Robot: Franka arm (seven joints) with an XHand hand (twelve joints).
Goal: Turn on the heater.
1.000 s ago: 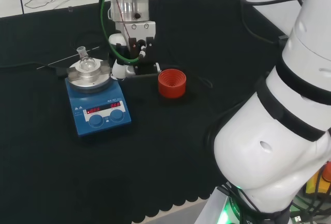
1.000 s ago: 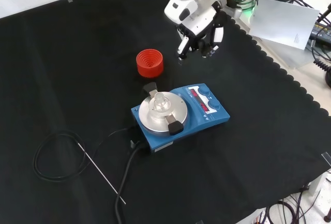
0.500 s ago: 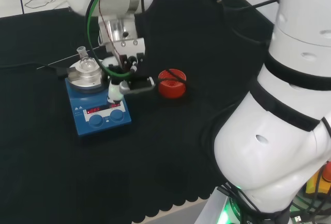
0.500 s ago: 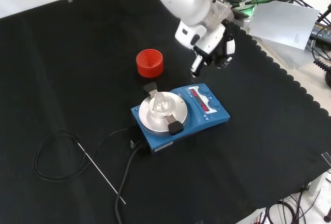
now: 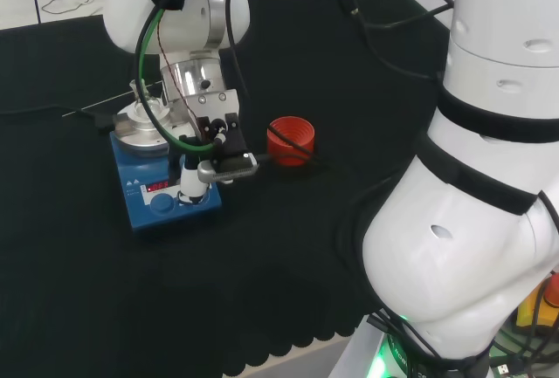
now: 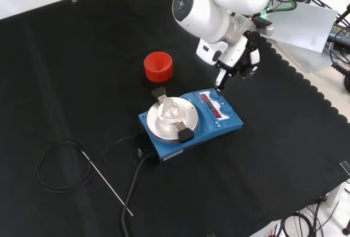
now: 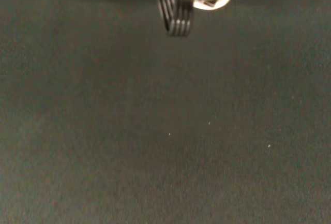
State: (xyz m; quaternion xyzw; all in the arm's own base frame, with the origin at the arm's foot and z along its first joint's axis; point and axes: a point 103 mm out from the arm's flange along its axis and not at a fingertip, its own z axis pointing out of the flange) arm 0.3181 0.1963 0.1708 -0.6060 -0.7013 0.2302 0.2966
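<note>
- I see the blue, flat-topped heater (image 6: 191, 119) with red displays sitting centre of the front view.
- My black and white hand (image 6: 234, 64) points one straight finger (image 6: 221, 82) down at its knobs; whether it touches them I cannot tell.

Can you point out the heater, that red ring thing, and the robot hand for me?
heater (image 6: 220, 128): front view, blue front edge of its casing.
red ribbed ring (image 6: 158, 67): front view, its ribbed inside.
robot hand (image 6: 234, 62): front view, its white and black body above the heater's knobs.
</note>
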